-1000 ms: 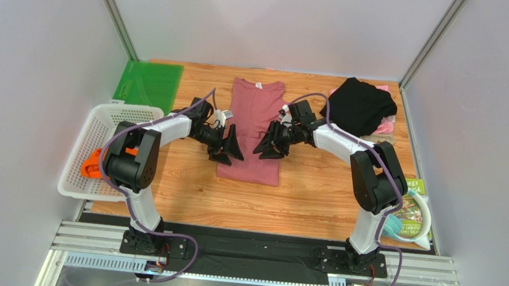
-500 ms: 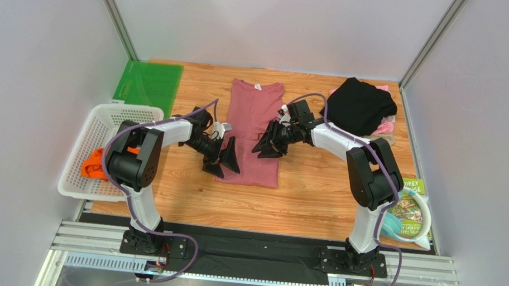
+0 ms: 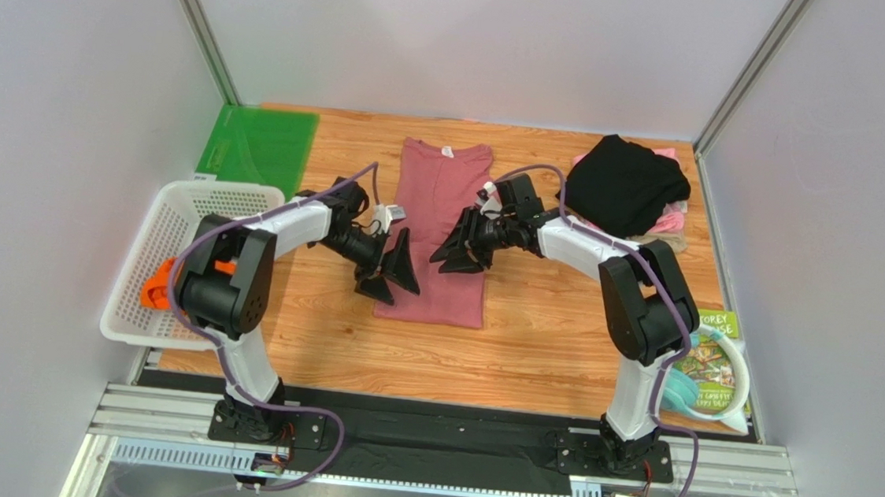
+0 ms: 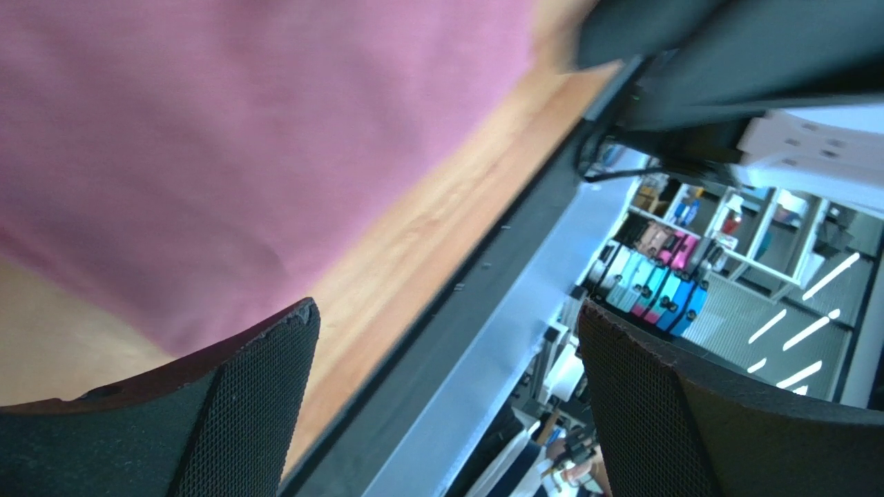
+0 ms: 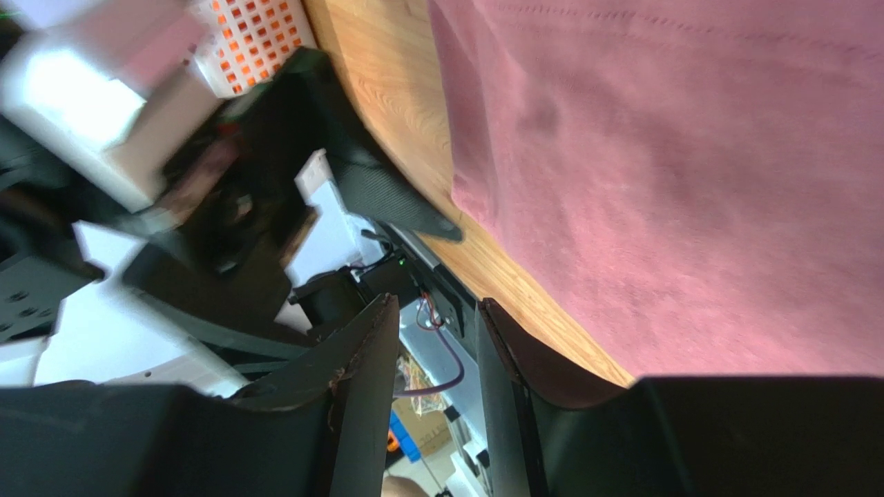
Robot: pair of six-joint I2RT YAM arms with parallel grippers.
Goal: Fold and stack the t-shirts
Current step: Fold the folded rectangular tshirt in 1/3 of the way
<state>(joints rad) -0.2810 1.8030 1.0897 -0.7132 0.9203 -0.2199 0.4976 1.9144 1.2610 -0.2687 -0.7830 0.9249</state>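
Top external view showed the dusty-rose t-shirt [image 3: 444,195] lying flat and long on the worktop [image 3: 548,328], right between the two sets of jaws. The left jaws were spread wide over its left edge, holding nothing. The right jaws hung over its right edge with only a small gap, and nothing was in that gap. The black t-shirt [image 3: 625,182] sat in a heap past the right jaws. A grab could go wrong, I think. The left jaws looked half off the cloth, so they might close on wood. Uneven grabs would make a crooked fold.
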